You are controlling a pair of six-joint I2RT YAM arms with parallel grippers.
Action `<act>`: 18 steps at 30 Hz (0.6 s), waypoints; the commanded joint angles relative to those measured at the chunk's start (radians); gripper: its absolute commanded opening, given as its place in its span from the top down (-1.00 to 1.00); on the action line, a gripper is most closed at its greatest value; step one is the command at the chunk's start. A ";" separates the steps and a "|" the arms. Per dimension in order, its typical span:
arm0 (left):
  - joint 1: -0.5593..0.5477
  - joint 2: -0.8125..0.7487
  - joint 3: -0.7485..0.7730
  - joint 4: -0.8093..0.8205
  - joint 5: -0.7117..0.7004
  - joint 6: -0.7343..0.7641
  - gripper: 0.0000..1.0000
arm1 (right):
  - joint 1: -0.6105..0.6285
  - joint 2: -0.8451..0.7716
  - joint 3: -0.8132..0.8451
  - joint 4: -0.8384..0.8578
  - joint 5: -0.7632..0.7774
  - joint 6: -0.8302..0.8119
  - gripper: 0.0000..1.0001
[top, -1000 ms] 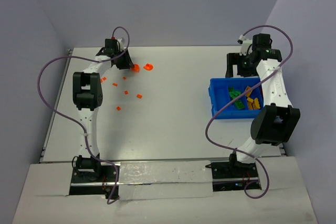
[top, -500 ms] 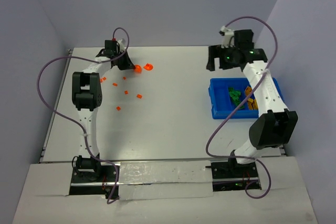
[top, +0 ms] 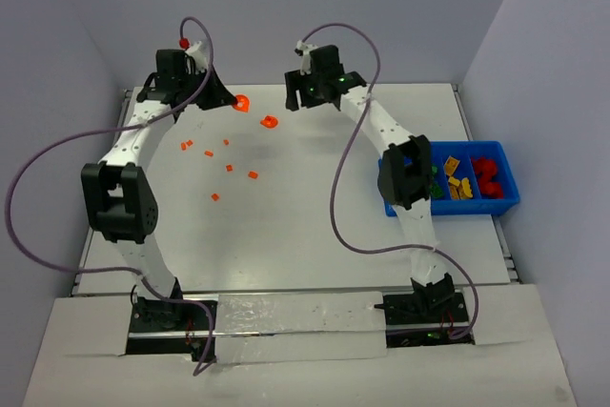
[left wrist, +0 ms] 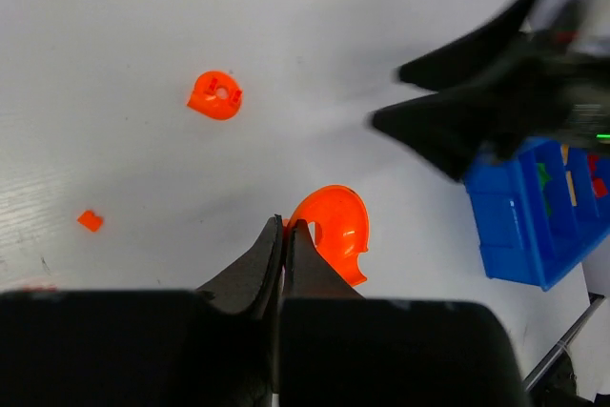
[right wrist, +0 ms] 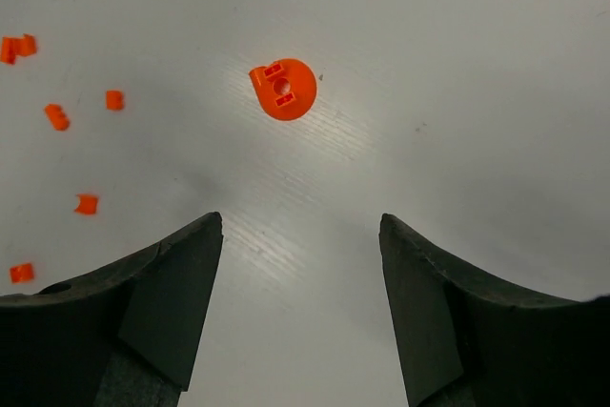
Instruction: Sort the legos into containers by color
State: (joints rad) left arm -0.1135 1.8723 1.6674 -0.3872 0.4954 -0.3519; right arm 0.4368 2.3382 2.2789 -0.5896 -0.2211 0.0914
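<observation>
Swung from bin (top: 457, 209), right pincer (right wrist: 300, 226) spread; left pincer (left wrist: 284, 231) pinches half-hidden orange lego (left wrist: 331, 229).

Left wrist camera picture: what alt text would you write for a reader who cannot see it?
The left hand is shut on a curved orange lego over a white table. A round orange lego lies beyond, with the blurred dark right hand and a blue bin at right.

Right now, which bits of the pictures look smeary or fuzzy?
Left wrist view: the right pincer is smeared at upper right, while the round orange brick on the table is crisp. Right wrist view: the same brick is sharp; the near fingers are dark and soft-edged. Top view: nothing looks blurred.
</observation>
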 commanded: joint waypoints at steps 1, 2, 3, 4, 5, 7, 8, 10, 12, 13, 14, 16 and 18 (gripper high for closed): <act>0.005 -0.114 -0.063 0.026 0.046 -0.004 1.00 | 0.029 0.074 -0.015 0.195 0.034 0.136 -0.49; 0.005 -0.130 -0.089 0.035 0.043 -0.004 1.00 | 0.031 0.073 -0.051 0.245 0.023 0.172 -0.50; 0.005 -0.141 -0.103 0.042 0.032 -0.002 1.00 | 0.034 0.074 -0.087 0.294 0.033 0.236 -0.52; 0.005 -0.146 -0.110 0.042 0.020 0.003 1.00 | 0.037 0.083 -0.101 0.323 0.035 0.286 -0.54; 0.006 -0.145 -0.112 0.037 0.007 0.010 1.00 | 0.040 0.099 -0.094 0.335 0.028 0.323 -0.54; 0.005 -0.132 -0.105 0.018 -0.008 0.026 1.00 | 0.047 0.140 -0.044 0.333 0.031 0.375 -0.54; 0.005 -0.116 -0.098 0.003 -0.002 0.031 1.00 | 0.049 0.150 -0.033 0.338 0.026 0.389 -0.53; 0.005 -0.102 -0.106 0.002 0.014 0.028 1.00 | 0.051 0.164 -0.032 0.371 0.015 0.421 -0.52; 0.005 -0.101 -0.111 0.011 0.022 0.023 1.00 | 0.054 0.175 -0.030 0.386 0.033 0.437 -0.50; 0.005 -0.100 -0.112 0.014 0.025 0.019 1.00 | 0.056 0.186 -0.021 0.391 0.048 0.444 -0.50; 0.005 -0.099 -0.112 0.014 0.025 0.019 1.00 | 0.055 0.194 -0.017 0.397 0.061 0.453 -0.50; 0.005 -0.103 -0.110 0.013 0.025 0.019 1.00 | 0.053 0.217 -0.012 0.418 0.070 0.507 -0.50; 0.005 -0.108 -0.121 0.014 0.030 0.020 1.00 | 0.053 0.223 -0.022 0.442 0.042 0.546 -0.47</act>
State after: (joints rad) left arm -0.1131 1.7774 1.5501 -0.3855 0.5022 -0.3370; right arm 0.4847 2.5296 2.2142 -0.2482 -0.1857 0.5322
